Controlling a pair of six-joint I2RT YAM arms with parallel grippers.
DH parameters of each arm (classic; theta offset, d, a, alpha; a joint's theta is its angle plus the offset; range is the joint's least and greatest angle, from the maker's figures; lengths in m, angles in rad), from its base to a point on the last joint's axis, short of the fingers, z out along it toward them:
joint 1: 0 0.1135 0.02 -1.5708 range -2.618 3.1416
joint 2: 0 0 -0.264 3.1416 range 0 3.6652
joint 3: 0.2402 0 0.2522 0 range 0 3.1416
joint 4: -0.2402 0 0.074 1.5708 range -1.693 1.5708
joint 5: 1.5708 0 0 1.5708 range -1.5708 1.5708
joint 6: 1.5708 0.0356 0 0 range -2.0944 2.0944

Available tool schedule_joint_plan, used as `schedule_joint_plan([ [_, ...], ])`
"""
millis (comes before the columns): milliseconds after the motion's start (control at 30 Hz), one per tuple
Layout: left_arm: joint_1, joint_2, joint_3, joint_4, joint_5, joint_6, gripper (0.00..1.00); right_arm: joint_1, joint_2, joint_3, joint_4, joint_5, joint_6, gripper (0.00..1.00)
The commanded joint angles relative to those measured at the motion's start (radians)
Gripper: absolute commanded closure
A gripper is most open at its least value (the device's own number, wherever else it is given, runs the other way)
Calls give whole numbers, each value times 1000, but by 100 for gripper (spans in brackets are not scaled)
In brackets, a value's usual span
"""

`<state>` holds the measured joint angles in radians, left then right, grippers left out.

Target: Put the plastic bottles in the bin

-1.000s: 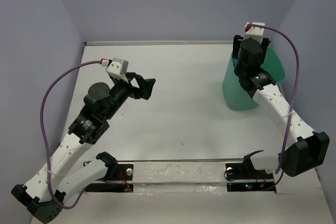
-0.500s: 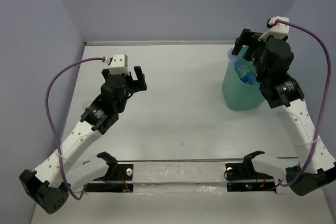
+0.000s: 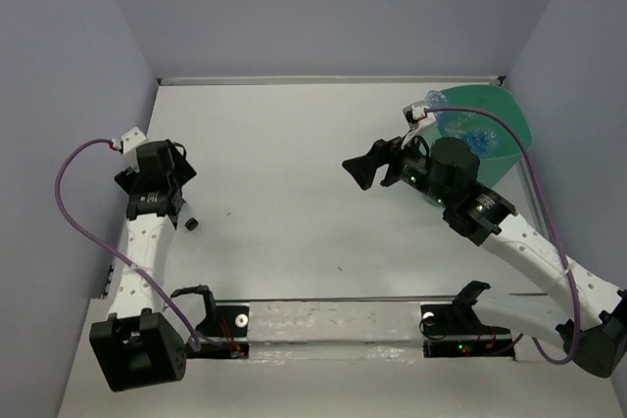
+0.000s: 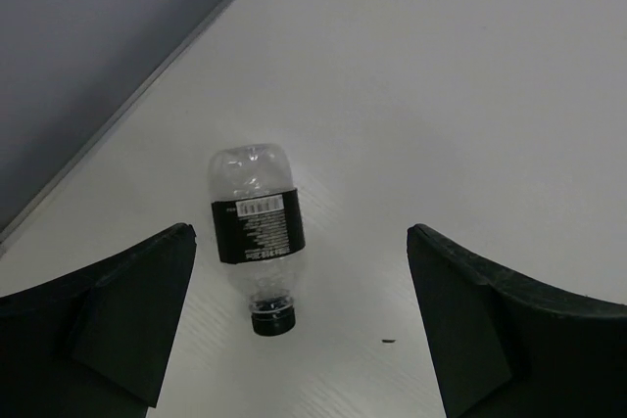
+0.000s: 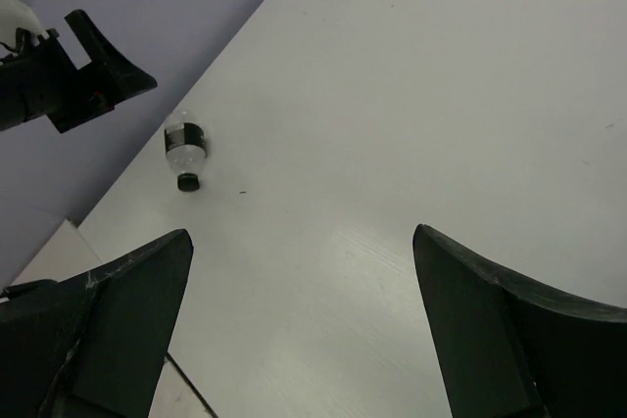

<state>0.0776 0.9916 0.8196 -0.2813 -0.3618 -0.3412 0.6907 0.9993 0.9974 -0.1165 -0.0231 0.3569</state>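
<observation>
Close to the left wall (image 4: pixel 88 36), one plastic bottle (image 4: pixel 257 237) with a black label and black cap lies on its side on the table (image 3: pixel 294 144), cap toward the arms. It looks like the only one not yet in the bin (image 3: pixel 509 115), which stands at the far right with blue-labelled bottles (image 3: pixel 468 136) inside. Directly above it hangs the left gripper (image 4: pixel 301 234), fingers spread wide and holding nothing, with the bottle nearer one finger than the other. The right gripper (image 5: pixel 302 234) is also spread and empty over mid-table.

A straight descent risks the nearer finger landing on the bottle rather than beside it. Being round and light, the bottle would likely roll toward the wall or squirt out as the fingers close off-centre.
</observation>
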Motion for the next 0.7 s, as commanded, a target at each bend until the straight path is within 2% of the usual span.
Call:
schedule_joint_plan([
  [0,100,19,-62,-28,78,-57,1,9,-57,-49,150,-40,34,0],
  [133,212,90,-86,-4,110,-59,1,9,-99,-68,120,-34,7,0],
  [267,218,218,-30,14,173,-42,1,9,-129,-89,120,-77,8,0],
  [333,221,338,-2,27,233,-47,1,9,-137,-94,120,-115,23,0],
  [567,231,565,111,51,234,-67,1,18,-142,-92,94,-138,17,0],
  [667,234,621,121,51,276,-56,12,18,-146,-97,83,-120,8,0],
])
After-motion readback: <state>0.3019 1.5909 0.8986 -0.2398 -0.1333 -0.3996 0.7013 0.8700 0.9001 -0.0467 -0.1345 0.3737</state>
